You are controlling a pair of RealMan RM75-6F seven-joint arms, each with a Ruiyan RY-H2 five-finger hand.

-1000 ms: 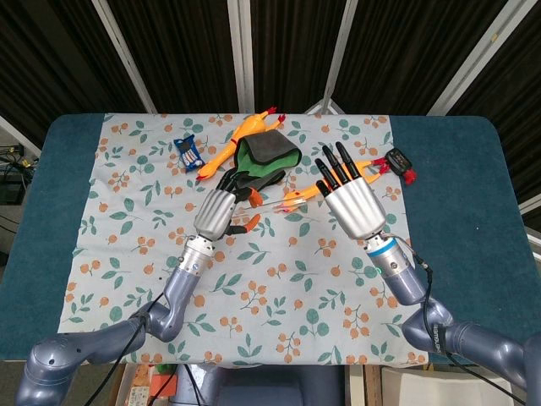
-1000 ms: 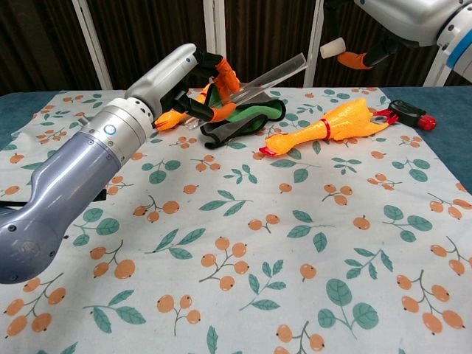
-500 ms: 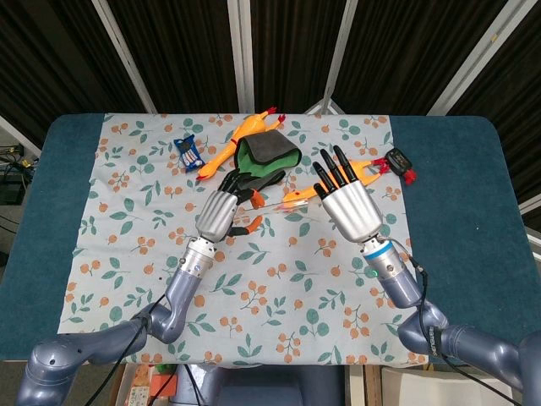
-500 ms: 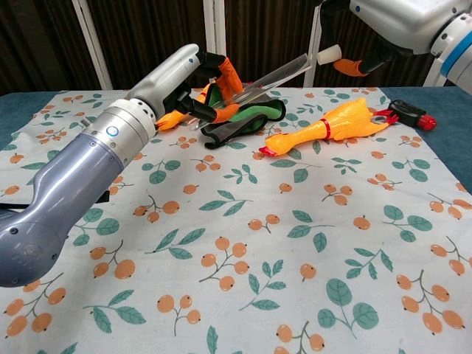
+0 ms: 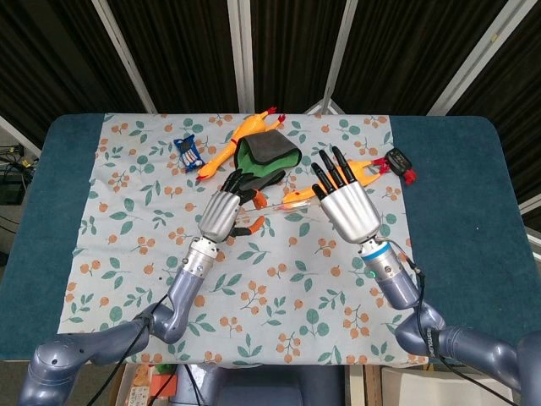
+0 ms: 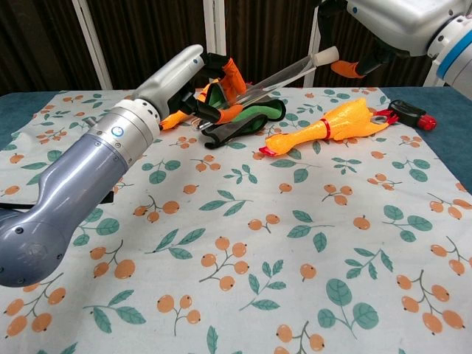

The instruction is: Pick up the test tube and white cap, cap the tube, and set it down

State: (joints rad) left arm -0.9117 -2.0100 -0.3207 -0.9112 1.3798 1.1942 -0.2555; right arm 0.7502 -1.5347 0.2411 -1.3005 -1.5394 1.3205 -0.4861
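My left hand [image 5: 222, 211] [image 6: 177, 74] holds a clear test tube [image 6: 276, 76] raised above the cloth, its open end pointing up and to the right. My right hand [image 5: 347, 205] [image 6: 383, 18] pinches a small white cap [image 6: 327, 54] between its orange thumb tip and a black finger, right at the tube's mouth. In the chest view cap and tube end touch. In the head view the tube [image 5: 285, 203] shows faintly between the two hands, and the cap is hidden behind my right hand.
A green and black cloth pouch [image 5: 269, 159] lies behind the hands on the patterned tablecloth [image 6: 243, 243]. Rubber chickens [image 6: 332, 123] [image 5: 245, 135] lie to the right and at the back. A black and red tool [image 5: 399, 161] and a blue item [image 5: 189, 152] sit further out.
My right hand has carried the cap down and left to the tube's open end. The left hand shifted slightly right with the tube.
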